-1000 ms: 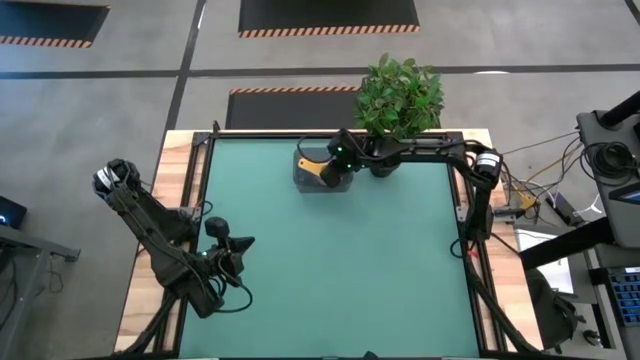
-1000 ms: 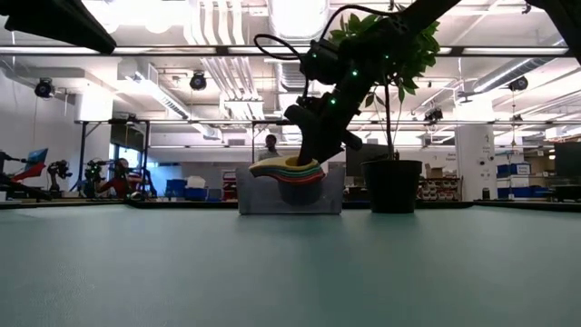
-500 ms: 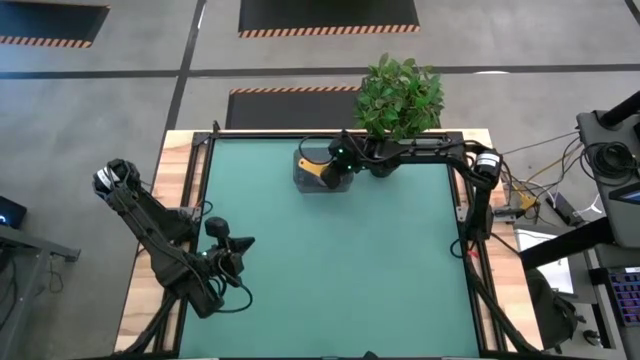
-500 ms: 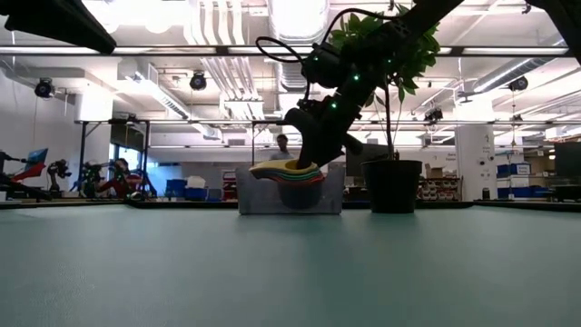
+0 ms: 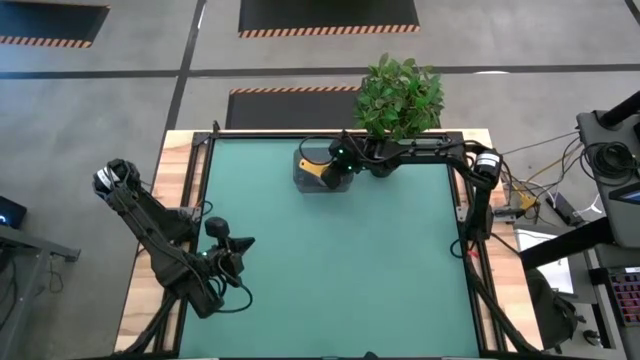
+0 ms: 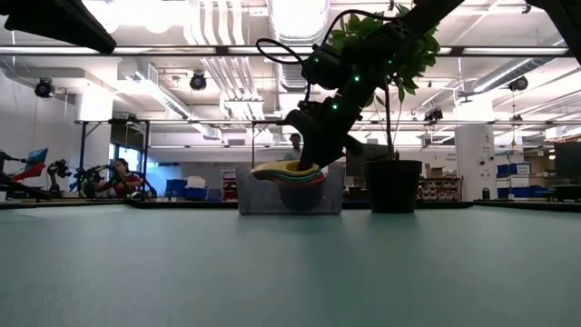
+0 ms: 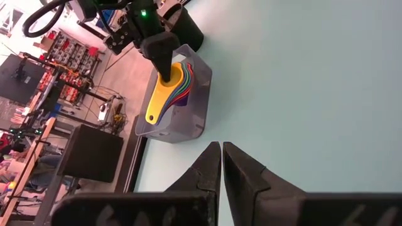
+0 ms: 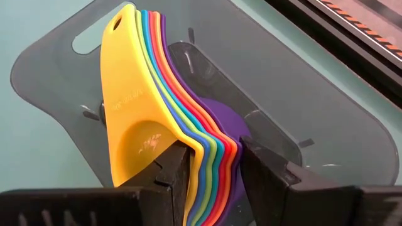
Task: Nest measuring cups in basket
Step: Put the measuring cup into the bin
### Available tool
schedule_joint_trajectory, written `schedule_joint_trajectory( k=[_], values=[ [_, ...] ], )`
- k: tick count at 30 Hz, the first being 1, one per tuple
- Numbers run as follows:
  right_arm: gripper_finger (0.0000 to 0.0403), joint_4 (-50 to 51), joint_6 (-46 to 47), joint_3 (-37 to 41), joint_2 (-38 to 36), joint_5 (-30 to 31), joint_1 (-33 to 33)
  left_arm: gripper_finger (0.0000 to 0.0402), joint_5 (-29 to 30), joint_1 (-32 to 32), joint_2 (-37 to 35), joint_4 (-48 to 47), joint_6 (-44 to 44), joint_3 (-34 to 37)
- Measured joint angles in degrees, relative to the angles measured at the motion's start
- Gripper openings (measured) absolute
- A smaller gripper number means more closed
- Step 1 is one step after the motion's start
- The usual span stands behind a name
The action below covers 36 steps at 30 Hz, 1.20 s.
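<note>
The right gripper (image 8: 210,166) pinches the nested measuring cups (image 8: 166,125) by their rims inside the basket (image 5: 312,180), near the table's far edge, probably to seat them; the left gripper (image 7: 222,164) waits closed, empty.

Bright ceiling lamps (image 6: 292,16) glare overhead; beneath them the arm is silhouetted, and the green counter (image 6: 290,263) is evenly lit.

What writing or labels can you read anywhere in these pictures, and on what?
None can be read.
Yellow measuring cup, top of the stack gripped by the right gripper in the basket: faint embossed marks on its handle, too faint to read.
Black-and-orange striped hazard tape on the floor: no words.
</note>
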<state>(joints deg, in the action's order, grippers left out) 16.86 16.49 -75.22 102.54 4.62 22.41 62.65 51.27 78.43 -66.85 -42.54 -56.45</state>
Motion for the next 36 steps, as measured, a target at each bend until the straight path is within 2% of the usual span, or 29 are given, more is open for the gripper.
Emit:
schedule_joint_trajectory(
  k=[20,36],
  values=[
    [0.0117,0.07,-0.02,0.0,0.0,-0.06,0.0,0.0,-0.02,0.0,0.0,0.24,0.02,0.0],
    [0.0201,-0.04,0.85,-0.79,0.0,-0.04,0.0,0.0,-0.02,0.0,0.0,0.22,0.02,0.0]
  ],
)
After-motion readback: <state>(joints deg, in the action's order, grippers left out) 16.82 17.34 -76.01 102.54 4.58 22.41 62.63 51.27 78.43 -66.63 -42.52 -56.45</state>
